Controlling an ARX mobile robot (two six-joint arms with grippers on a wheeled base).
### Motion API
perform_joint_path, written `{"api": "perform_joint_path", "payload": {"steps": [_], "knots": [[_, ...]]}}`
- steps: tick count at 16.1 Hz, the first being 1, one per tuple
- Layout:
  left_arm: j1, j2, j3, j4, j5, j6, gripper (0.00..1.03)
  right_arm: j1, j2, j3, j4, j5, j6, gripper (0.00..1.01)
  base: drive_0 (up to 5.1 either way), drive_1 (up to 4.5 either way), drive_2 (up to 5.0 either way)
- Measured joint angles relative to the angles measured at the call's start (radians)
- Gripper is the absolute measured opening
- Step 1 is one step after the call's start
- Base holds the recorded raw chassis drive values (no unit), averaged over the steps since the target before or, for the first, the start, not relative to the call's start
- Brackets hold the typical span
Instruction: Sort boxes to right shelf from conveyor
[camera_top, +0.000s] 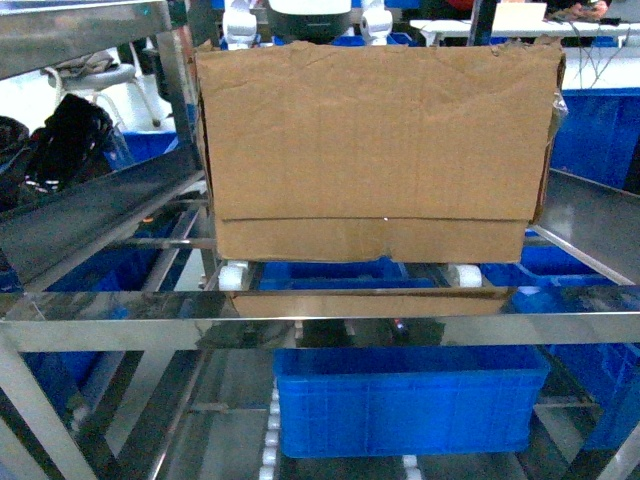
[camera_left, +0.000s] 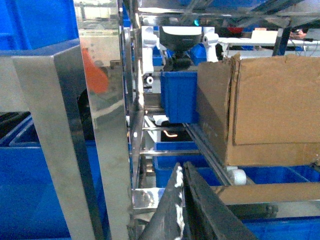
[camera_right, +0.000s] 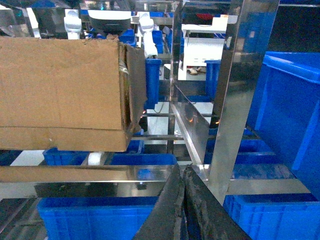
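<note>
The cardboard carton (camera_top: 375, 150) sits on the shelf straight ahead, resting on the white rollers (camera_top: 232, 276) of the upper sloping track, its long brown side facing the head camera and filling most of the width between the shelf's side rails. Its top edge is ragged and a lower flap shows a crease line across the front. Behind it stand the white arms and dark head of another machine (camera_top: 308, 18), with a blue crate (camera_left: 179, 102) just behind the carton's left end in the left wrist view.

A square stainless crossbar runs across the front of the shelf just below the carton, mirroring its underside. A thick steel upright (camera_left: 95, 120) stands close on the left, and another upright (camera_right: 240, 95) rises on the right; a sloping steel side panel (camera_right: 192, 122) lies between that post and the carton's torn right corner, leaving a narrow gap. On the left, a slanted dark steel panel (camera_top: 90, 215) flanks the carton.

Under the track, 1 blue plastic crate (camera_top: 410, 400) sits on the lower level; its contents are not visible. More blue crates (camera_right: 295, 115) stack at the far right.

The left gripper (camera_left: 182, 205) shows its dark jaws pressed together, holding nothing, low and in front of the shelf. The right gripper (camera_right: 182, 205) likewise has its jaws closed together and empty, below the crossbar.
</note>
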Motion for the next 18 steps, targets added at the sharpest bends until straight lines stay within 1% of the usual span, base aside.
{"api": "perform_joint_path", "payload": {"steps": [1, 2, 5, 8, 14, 15, 16, 17, 18], "knots": [[0.000, -0.024, 0.000, -0.023, 0.000, 0.000, 0.02, 0.000, -0.030, -0.006, -0.022, 0.000, 0.000, 0.02, 0.0, 0.00, 0.0], [0.000, -0.063, 0.000, -0.062, 0.000, 0.000, 0.02, 0.000, -0.037, -0.032, 0.018, 0.000, 0.000, 0.02, 0.0, 0.00, 0.0], [0.000, -0.159, 0.000, -0.153, 0.000, 0.000, 0.02, 0.000, -0.132, -0.032, -0.076, 0.000, 0.000, 0.02, 0.0, 0.00, 0.0], [0.000, -0.229, 0.000, -0.220, 0.000, 0.000, 0.02, 0.000, -0.198, -0.032, -0.145, 0.000, 0.000, 0.02, 0.0, 0.00, 0.0], [0.000, -0.312, 0.000, -0.301, 0.000, 0.000, 0.02, 0.000, -0.281, -0.032, -0.231, 0.000, 0.000, 0.02, 0.0, 0.00, 0.0], [0.000, -0.359, 0.002, -0.367, 0.000, 0.000, 0.02, 0.000, -0.306, -0.031, -0.267, 0.000, 0.000, 0.02, 0.0, 0.00, 0.0], [0.000, -0.449, 0.001, -0.491, 0.000, 0.000, 0.02, 0.000, -0.402, -0.031, -0.407, 0.000, 0.000, 0.02, 0.0, 0.00, 0.0], [0.000, -0.474, 0.004, -0.460, 0.000, 0.000, 0.02, 0.000, -0.454, -0.031, -0.394, 0.000, 0.000, 0.02, 0.0, 0.00, 0.0], [0.000, -0.476, 0.000, -0.486, 0.002, 0.001, 0.02, 0.000, -0.455, -0.031, -0.413, -0.001, 0.000, 0.02, 0.0, 0.00, 0.0]]}}
